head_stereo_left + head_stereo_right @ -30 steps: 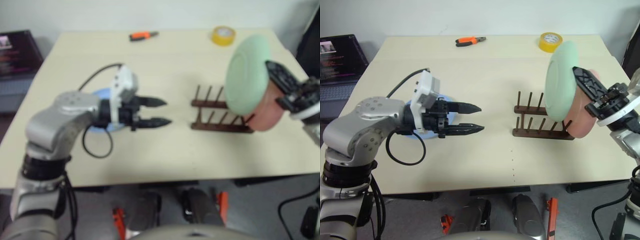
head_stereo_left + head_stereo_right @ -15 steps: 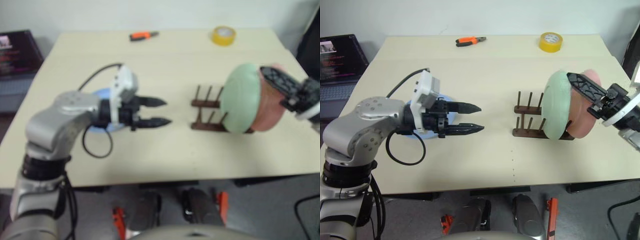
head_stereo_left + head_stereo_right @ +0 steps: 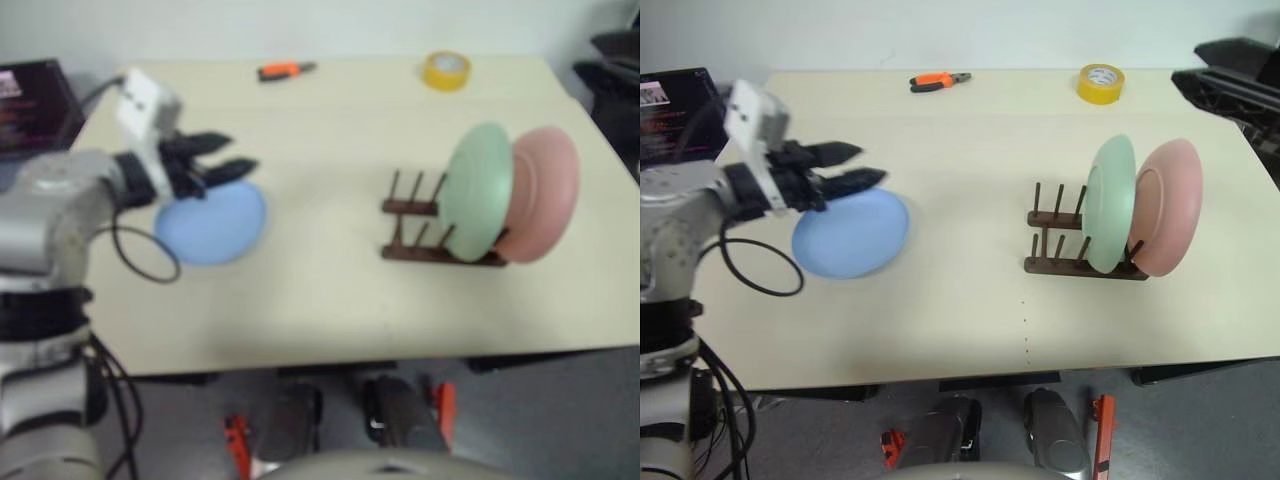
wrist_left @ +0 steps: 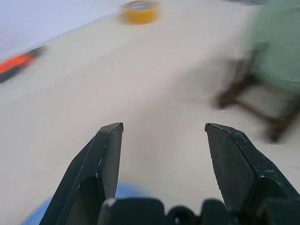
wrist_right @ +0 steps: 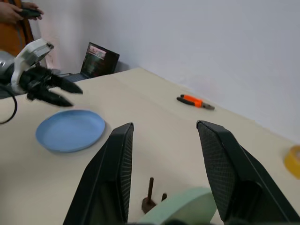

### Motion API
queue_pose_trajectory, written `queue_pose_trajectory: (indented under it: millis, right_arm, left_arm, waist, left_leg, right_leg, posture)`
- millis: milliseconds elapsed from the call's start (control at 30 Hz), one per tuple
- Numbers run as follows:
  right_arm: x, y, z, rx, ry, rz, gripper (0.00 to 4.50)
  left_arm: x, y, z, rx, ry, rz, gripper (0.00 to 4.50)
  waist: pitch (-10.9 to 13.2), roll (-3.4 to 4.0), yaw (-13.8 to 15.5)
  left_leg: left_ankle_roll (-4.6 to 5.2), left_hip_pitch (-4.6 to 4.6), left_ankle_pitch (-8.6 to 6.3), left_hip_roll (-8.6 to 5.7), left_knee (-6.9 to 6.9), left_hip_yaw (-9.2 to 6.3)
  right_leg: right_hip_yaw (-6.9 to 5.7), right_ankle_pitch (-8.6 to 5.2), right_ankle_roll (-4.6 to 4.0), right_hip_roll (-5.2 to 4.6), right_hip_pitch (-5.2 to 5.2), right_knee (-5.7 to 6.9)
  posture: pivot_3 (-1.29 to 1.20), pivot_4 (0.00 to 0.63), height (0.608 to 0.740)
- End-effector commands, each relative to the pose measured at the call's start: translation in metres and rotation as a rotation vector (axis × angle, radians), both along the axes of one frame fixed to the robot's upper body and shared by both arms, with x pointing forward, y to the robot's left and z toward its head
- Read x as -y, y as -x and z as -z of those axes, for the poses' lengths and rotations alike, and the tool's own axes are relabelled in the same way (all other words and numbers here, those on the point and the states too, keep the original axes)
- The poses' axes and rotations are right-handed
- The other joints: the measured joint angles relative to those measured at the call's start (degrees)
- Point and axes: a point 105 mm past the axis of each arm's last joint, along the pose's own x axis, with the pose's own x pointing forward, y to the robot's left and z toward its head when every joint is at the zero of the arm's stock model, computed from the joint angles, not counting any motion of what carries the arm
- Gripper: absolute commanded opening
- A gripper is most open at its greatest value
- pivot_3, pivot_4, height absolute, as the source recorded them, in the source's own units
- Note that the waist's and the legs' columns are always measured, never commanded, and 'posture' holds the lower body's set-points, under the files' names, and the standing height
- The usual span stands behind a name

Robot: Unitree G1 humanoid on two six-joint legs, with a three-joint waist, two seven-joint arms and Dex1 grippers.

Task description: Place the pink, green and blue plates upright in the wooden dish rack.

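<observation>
The green plate (image 3: 1110, 203) stands upright between the pegs of the wooden dish rack (image 3: 1068, 264). Just behind it, at the rack's right end, the pink plate (image 3: 1167, 207) is upright too. The blue plate (image 3: 851, 233) lies flat on the table at the left. My left gripper (image 3: 870, 162) hovers open over the blue plate's far left edge, pointing right, with nothing between its fingers (image 4: 108, 154). My right gripper (image 3: 1188, 62) is raised at the far right, above and clear of the rack, open and empty, fingers (image 5: 121, 159) spread over the green plate's rim (image 5: 180, 204).
A yellow tape roll (image 3: 1100, 82) and orange pliers (image 3: 935, 80) lie near the table's far edge. A laptop (image 3: 675, 115) sits off the table's left side. A person's hand (image 5: 18, 9) holds a controller beyond it. Bare tabletop (image 3: 970, 200) lies between the blue plate and the rack.
My right gripper let go of the green plate in the rack and lifted away to the upper right. My left arm swung left and back, uncovering the blue plate.
</observation>
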Motion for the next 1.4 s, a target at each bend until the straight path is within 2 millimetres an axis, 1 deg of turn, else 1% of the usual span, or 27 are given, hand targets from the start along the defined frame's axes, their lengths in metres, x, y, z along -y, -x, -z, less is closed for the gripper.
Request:
queue_pose_trajectory:
  millis: [33,133,200,300,400,467,533,733,833,933,967,1067,1133,1167,1200,1267,1333,1400]
  right_arm:
    - [-0.012,0.006,-0.007,0.053,0.019,-0.059,2.28]
    - [-0.02,0.004,0.001,0.037,0.03,-0.092,2.28]
    - [-0.024,0.004,0.004,0.028,0.02,-0.112,2.28]
    - [-0.028,0.004,0.01,0.014,0.019,-0.122,2.28]
    - [-0.028,0.004,0.015,-0.002,0.03,-0.119,2.28]
    - [-0.03,0.006,0.017,-0.01,0.027,-0.124,2.28]
    - [-0.03,0.007,0.018,-0.013,0.023,-0.128,2.28]
    - [-0.031,0.007,0.019,-0.022,0.028,-0.13,2.28]
    - [-0.033,0.007,0.019,-0.023,0.03,-0.135,2.28]
    - [-0.037,0.007,0.02,-0.028,0.037,-0.149,2.32]
    - [-0.038,0.007,0.02,-0.03,0.039,-0.154,2.32]
    - [-0.041,0.007,0.022,-0.037,0.047,-0.165,2.32]
    - [-0.046,0.003,0.033,-0.06,0.095,-0.161,2.32]
    - [-0.047,0.001,0.038,-0.071,0.116,-0.158,2.32]
    - [-0.049,-0.001,0.042,-0.079,0.133,-0.156,2.32]
    - [-0.051,-0.003,0.048,-0.088,0.159,-0.163,2.32]
    - [-0.058,-0.007,0.058,-0.089,0.215,-0.169,2.32]
    - [-0.069,-0.012,0.069,-0.073,0.279,-0.185,2.32]
  left_arm:
    - [-0.038,-0.011,-0.011,0.008,-0.025,-0.193,3.08]
    - [-0.064,-0.025,0.002,-0.059,-0.064,-0.334,3.08]
    - [-0.075,-0.03,0.016,-0.103,-0.085,-0.38,3.08]
    - [-0.086,-0.037,0.035,-0.15,-0.117,-0.43,3.08]
    - [-0.095,-0.039,0.043,-0.183,-0.095,-0.473,3.08]
    - [-0.102,-0.038,0.054,-0.215,-0.08,-0.495,3.08]
    - [-0.104,-0.037,0.066,-0.252,-0.075,-0.498,3.08]
    - [-0.105,-0.036,0.095,-0.331,-0.033,-0.521,3.08]
    - [-0.098,-0.035,0.108,-0.367,0.012,-0.506,3.08]
    - [-0.091,-0.033,0.119,-0.397,0.047,-0.495,2.46]
    - [-0.09,-0.033,0.122,-0.4,0.051,-0.498,2.16]
    - [-0.088,-0.033,0.122,-0.4,0.07,-0.499,1.05]
    - [-0.086,-0.032,0.118,-0.389,0.089,-0.498,0.35]
    - [-0.084,-0.032,0.115,-0.382,0.098,-0.496,0.09]
    - [-0.082,-0.032,0.112,-0.373,0.103,-0.492,0.02]
    - [-0.078,-0.033,0.104,-0.342,0.104,-0.491,0.02]
    - [-0.065,-0.038,0.079,-0.26,0.127,-0.475,0.02]
    - [-0.048,-0.042,0.048,-0.159,0.15,-0.457,0.02]
  waist:
    - [0.0,0.0,0.1]
    - [0.0,0.0,0.3]
    - [0.0,0.0,0.5]
    - [0.0,0.0,0.7]
    - [0.0,-0.03,1.0]
    - [0.0,-0.03,1.1]
    - [0.0,-0.03,1.0]
    - [0.0,-0.04,1.2]
    - [0.0,-0.04,1.1]
    - [0.0,-0.05,1.2]
    - [0.0,-0.07,1.2]
    - [0.0,-0.07,1.2]
    - [-0.1,-0.08,1.3]
    - [-0.1,-0.1,1.3]
    - [-0.1,-0.1,1.3]
    - [-0.1,-0.1,1.3]
    - [-0.1,-0.11,1.4]
    - [-0.1,-0.14,1.5]
  left_leg:
    - [0.0,-0.01,0.0,0.0,0.0,-0.01]
    - [0.0,-0.06,0.0,-0.03,0.04,-0.04]
    - [-0.01,-0.07,0.0,-0.04,0.04,-0.03]
    - [-0.06,-0.14,0.03,-0.06,0.03,-0.02]
    - [-0.18,-0.38,0.09,-0.06,0.06,-0.06]
    - [-0.19,-0.53,0.1,-0.07,0.08,-0.02]
    - [-0.2,-0.55,0.11,-0.07,0.07,0.0]
    - [-0.15,-0.55,0.08,-0.08,0.13,0.01]
    - [-0.14,-0.54,0.07,-0.07,0.15,0.02]
    - [-0.16,-0.55,0.09,-0.07,0.16,0.02]
    - [-0.16,-0.55,0.09,-0.08,0.17,0.02]
    - [-0.15,-0.54,0.08,-0.08,0.18,0.03]
    - [-0.14,-0.52,0.08,-0.08,0.19,0.03]
    - [-0.14,-0.51,0.08,-0.08,0.19,0.02]
    - [-0.14,-0.49,0.07,-0.07,0.2,0.01]
    - [-0.13,-0.49,0.07,-0.08,0.21,0.01]
    - [-0.16,-0.5,0.09,-0.08,0.24,0.01]
    - [-0.19,-0.52,0.11,-0.09,0.26,-0.01]
  right_leg:
    - [-0.01,0.0,0.0,-0.01,0.0,-0.03]
    - [-0.02,0.05,0.06,-0.04,-0.01,-0.05]
    - [-0.01,0.06,0.06,-0.05,-0.02,-0.06]
    - [0.0,0.06,0.05,-0.07,-0.11,-0.06]
    - [-0.03,0.08,0.04,-0.07,-0.32,-0.03]
    - [0.0,0.09,0.05,-0.08,-0.51,0.0]
    - [0.02,0.09,0.05,-0.09,-0.55,0.04]
    - [0.04,0.1,0.04,-0.1,-0.61,0.22]
    - [0.04,0.11,0.03,-0.1,-0.61,0.25]
    - [0.04,0.11,0.03,-0.1,-0.62,0.25]
    - [0.04,0.11,0.02,-0.1,-0.62,0.26]
    - [0.04,0.11,0.02,-0.1,-0.62,0.28]
    - [0.04,0.11,0.03,-0.1,-0.61,0.31]
    - [0.04,0.11,0.02,-0.1,-0.6,0.31]
    - [0.02,0.12,0.02,-0.1,-0.58,0.32]
    - [0.02,0.14,0.04,-0.1,-0.57,0.32]
    - [0.02,0.17,0.07,-0.1,-0.56,0.31]
    - [0.01,0.17,0.08,-0.1,-0.56,0.29]
  posture:
    - [0.0,0.15,0.74]
    - [0.0,0.15,0.74]
    - [0.0,0.15,0.74]
    - [0.0,0.15,0.74]
    - [0.0,0.15,0.74]
    - [0.0,0.15,0.74]
    - [0.0,0.15,0.74]
    - [0.0,0.15,0.74]
    - [0.0,0.15,0.74]
    - [0.0,0.15,0.74]
    - [0.0,0.15,0.74]
    - [0.0,0.15,0.74]
    - [0.0,0.15,0.74]
    - [0.0,0.15,0.74]
    - [0.0,0.15,0.74]
    - [0.0,0.15,0.74]
    - [0.0,0.15,0.74]
    - [0.0,0.15,0.74]
